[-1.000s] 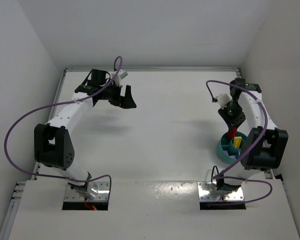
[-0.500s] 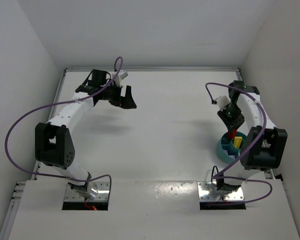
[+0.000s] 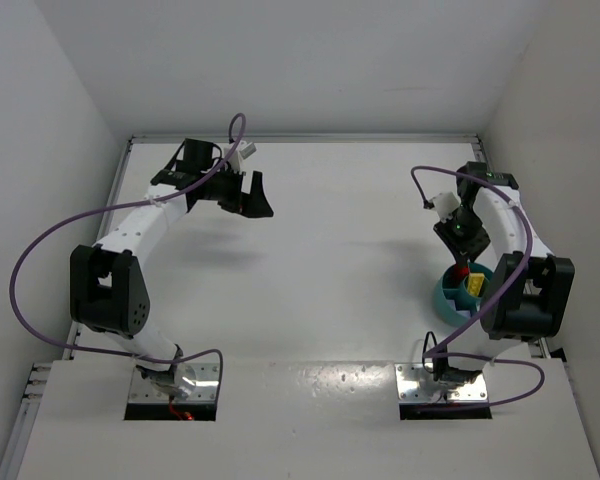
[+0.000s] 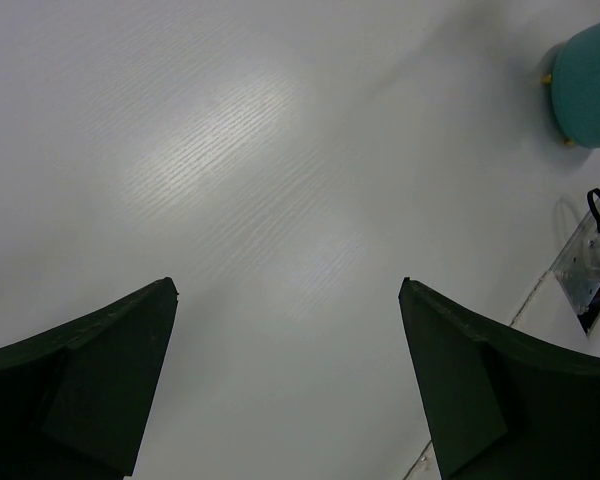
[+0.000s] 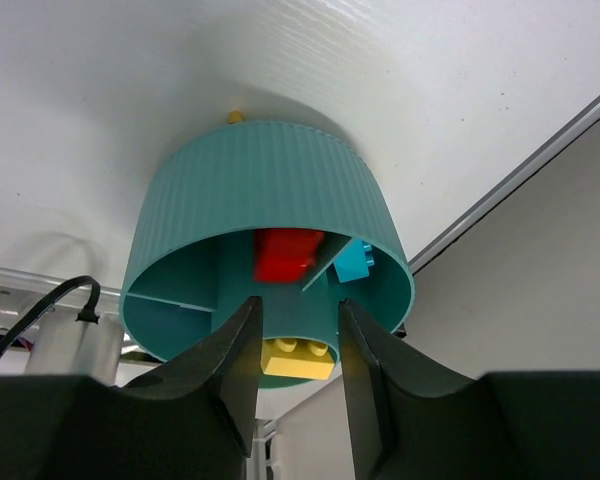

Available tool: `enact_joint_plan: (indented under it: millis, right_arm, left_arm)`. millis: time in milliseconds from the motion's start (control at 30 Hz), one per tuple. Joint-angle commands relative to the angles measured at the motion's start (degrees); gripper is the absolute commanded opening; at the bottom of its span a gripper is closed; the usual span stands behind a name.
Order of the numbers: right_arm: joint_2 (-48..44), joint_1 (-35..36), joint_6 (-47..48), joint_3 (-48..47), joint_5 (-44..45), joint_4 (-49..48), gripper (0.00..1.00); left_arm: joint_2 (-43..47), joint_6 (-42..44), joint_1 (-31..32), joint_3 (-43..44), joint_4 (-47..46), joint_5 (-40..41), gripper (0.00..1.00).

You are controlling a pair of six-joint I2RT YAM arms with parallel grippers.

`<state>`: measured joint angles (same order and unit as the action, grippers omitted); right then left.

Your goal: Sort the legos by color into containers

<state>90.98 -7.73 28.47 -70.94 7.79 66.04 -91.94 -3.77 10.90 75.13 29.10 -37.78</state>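
At the right edge of the desk (image 3: 330,270), the right pincer (image 5: 298,302) hangs just above the teal dish (image 5: 260,170), jaws narrowly parted and gripping nothing. Inside the dish, a red brick (image 5: 288,254), a cyan brick (image 5: 354,263) and a yellow brick (image 5: 297,358) lie in separate compartments. Far to the left, the left pincer (image 4: 287,285) gapes wide above the desk.

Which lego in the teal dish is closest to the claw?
The yellow lego: it shows just past the tips of the right claw, while the red lego and the cyan lego sit farther back in the teal dish.
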Motion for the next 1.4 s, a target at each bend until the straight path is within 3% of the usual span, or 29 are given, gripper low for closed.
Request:
enact_joint_plan:
  millis: [0,433,567,667,800,967,1133,1367]
  right_arm:
    - [-0.45,0.17,-0.34,0.10,1.79,-0.30,0.37]
    - [-1.59,0.17,0.18,0.10,2.84,-0.83,0.41]
    - [-2.73,0.17,0.18,-3.05,0.84,-0.83,0.41]
    - [-2.74,0.17,-1.13,-10.76,-3.55,0.22,0.41]
    - [-2.74,0.17,-3.85,-20.28,-12.17,0.93,0.48]
    - [-1.59,0.70,-7.90,-23.63,-20.35,-0.03,0.56]
    - [-1.07,1.22,-11.24,-20.56,-23.96,-3.54,0.58]
    - [-3.61,1.75,-11.77,-14.85,-23.96,-7.59,0.59]
  left_arm:
    - [0.18,-0.71,-0.61,1.68,-1.24,-1.33,1.00]
    - [-0.34,-0.71,-0.61,1.68,-1.24,-1.86,1.00]
    - [1.50,-1.94,-0.61,1.68,-1.24,2.70,1.00]
    - [4.22,-1.94,-4.03,1.68,-1.24,9.20,1.00]
    - [2.22,0.51,-13.14,7.47,3.58,19.73,1.00]
    - [-9.11,4.21,-23.10,20.21,9.29,20.54,1.00]
    - [-23.08,-3.51,-25.57,29.80,11.85,28.71,0.88]
    - [-25.75,-19.94,-17.41,26.23,5.37,49.42,0.92]
